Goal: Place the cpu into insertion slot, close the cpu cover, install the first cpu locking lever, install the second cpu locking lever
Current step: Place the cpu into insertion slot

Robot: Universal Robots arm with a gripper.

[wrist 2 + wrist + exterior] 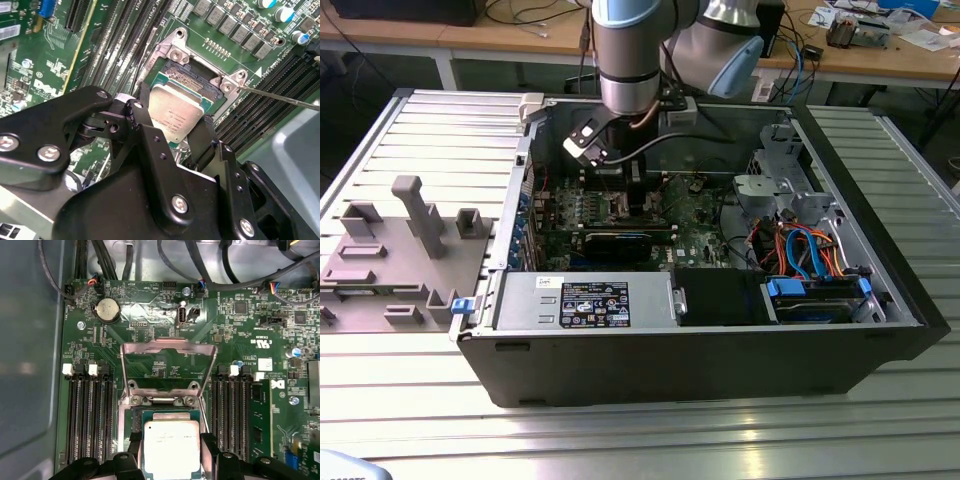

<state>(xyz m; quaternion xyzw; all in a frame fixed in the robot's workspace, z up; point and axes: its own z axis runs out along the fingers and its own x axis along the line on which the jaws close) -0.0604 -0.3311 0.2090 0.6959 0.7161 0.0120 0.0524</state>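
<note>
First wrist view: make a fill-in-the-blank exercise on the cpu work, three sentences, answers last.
The cpu is gripped between the gripper's two ___.
The cpu cover of the insertion slot stands ___.
The coin battery on the motherboard is ___ in shape.
Missing: fingers; open; round.

cpu [172, 447]: silver-grey sq top, green edge, lying over insertion slot [136, 416], covering most of it. Slot: dark contacts exposed one side, silver frame. cpu cover [169, 346]: silver windowed plate, swung open.
</note>
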